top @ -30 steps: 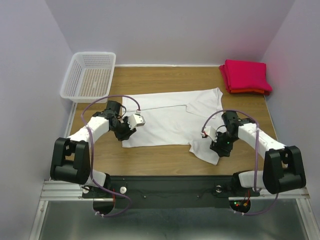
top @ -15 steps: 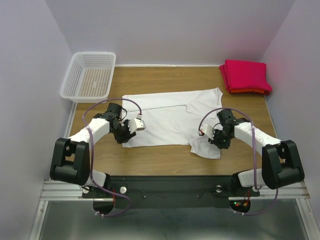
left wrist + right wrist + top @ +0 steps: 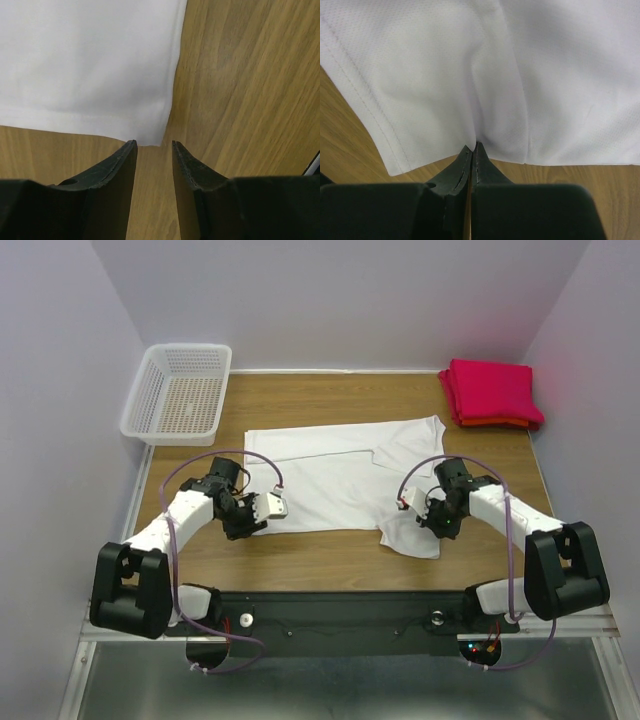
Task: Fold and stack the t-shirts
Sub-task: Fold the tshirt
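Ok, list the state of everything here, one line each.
white t-shirt, spread flat on the table
red t-shirts, folded and stacked, far right corner
basket, upright, empty
left gripper, open at the shirt's corner
right gripper, shut on the white t-shirt's edge

From above and behind I see the whole table [image 3: 330,400]; each wrist camera looks very near at the white t-shirt [image 3: 330,480], shared by all.
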You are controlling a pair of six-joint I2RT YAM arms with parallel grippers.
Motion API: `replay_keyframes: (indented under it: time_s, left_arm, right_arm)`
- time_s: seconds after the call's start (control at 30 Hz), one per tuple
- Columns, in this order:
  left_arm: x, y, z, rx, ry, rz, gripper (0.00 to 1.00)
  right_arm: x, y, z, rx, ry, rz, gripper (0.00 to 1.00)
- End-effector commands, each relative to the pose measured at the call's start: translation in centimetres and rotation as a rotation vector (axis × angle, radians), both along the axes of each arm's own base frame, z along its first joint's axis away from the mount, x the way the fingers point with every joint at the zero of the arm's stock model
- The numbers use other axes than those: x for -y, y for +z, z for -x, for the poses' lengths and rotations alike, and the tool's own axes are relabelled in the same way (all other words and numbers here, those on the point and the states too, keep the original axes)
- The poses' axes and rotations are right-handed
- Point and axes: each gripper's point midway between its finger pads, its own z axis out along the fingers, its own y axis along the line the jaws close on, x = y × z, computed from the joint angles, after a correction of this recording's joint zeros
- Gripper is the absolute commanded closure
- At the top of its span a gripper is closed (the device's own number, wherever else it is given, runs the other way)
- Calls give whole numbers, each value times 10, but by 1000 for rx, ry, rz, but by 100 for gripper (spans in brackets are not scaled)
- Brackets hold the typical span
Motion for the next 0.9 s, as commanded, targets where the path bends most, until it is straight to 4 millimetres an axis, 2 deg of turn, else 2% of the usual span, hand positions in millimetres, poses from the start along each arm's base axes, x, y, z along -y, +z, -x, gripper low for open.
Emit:
replay_keyframes:
  time_s: [0.0, 0.2, 0.33, 0.43, 0.47, 0.63, 0.87]
  left_arm:
    - [-2, -13, 7, -22, -26, -30, 55]
    - [-2, -25, 3, -1, -46, -60, 56]
    - [-4, -33, 6, -12, -59, -78, 62]
    - [-6, -36, 8, -12, -64, -88, 74]
    - [-7, -36, 10, -17, -64, -91, 81]
    - [-9, -26, 17, -16, -69, -87, 100]
    - [-11, -19, 26, -10, -71, -71, 100]
  right_arm:
    - [-12, 14, 1, -13, -11, -54, 100]
    - [-13, 19, 0, -25, -24, -57, 99]
    - [-13, 23, 1, -21, -23, -56, 100]
    - [-13, 29, 3, -10, -28, -63, 99]
    - [-12, 30, 4, -10, -31, -62, 99]
    - [-10, 42, 10, 15, -40, -66, 99]
    - [-11, 55, 20, 35, -38, -90, 99]
